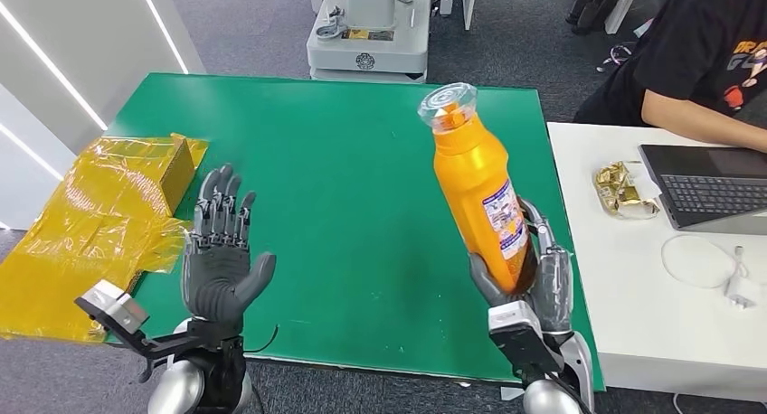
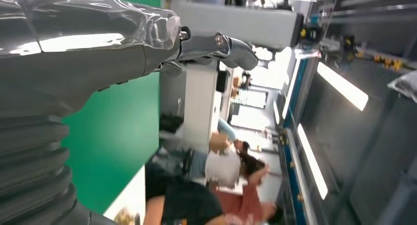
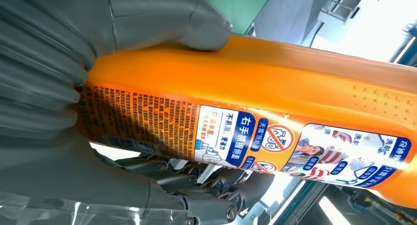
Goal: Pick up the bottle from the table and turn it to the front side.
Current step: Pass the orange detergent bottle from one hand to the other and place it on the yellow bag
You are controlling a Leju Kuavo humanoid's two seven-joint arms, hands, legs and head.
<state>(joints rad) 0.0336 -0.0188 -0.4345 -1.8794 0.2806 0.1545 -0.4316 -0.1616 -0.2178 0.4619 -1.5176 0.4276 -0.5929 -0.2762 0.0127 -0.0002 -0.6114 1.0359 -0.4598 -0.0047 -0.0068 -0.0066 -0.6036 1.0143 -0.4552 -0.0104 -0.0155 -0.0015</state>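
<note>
Grey carpet runs under two surfaces: one flat green worktop (image 1: pixel 344 206) straight ahead of me, matte and smooth, and one white worktop (image 1: pixel 633 287) butted against its right edge. A single orange plastic bottle with a clear ribbed cap (image 1: pixel 475 192) stands lifted off the green worktop, tilted slightly, its base clamped in my right robot hand (image 1: pixel 529 283). From the right wrist view the thick grey thumb (image 3: pixel 196 18) presses one glossy side of the bottle (image 3: pixel 275 87) while the darker fingers (image 3: pixel 206 185) wrap the opposite side, below one printed label with small text and blue and white panels. The bottle's body is tall and rounded, narrowing toward the neck, with a patch of raised dots near the shoulder.

My left robot hand (image 1: pixel 217 251) holds nothing; it is raised palm up above the near left part of the green worktop, its fingers spread and apart.

At the left edge lies one crinkled sheet of yellow translucent plastic film (image 1: pixel 81 233), with one small brown cardboard box (image 1: pixel 172 174) beneath it. On the white worktop sit one dark laptop (image 1: pixel 705 183), one crumpled gold foil wrapper (image 1: pixel 624 188) and one coiled white cable (image 1: pixel 705 265). One person in a black shirt (image 1: pixel 696 61) sits at the laptop. One white wheeled machine base (image 1: pixel 366 39) stands beyond the green worktop.
</note>
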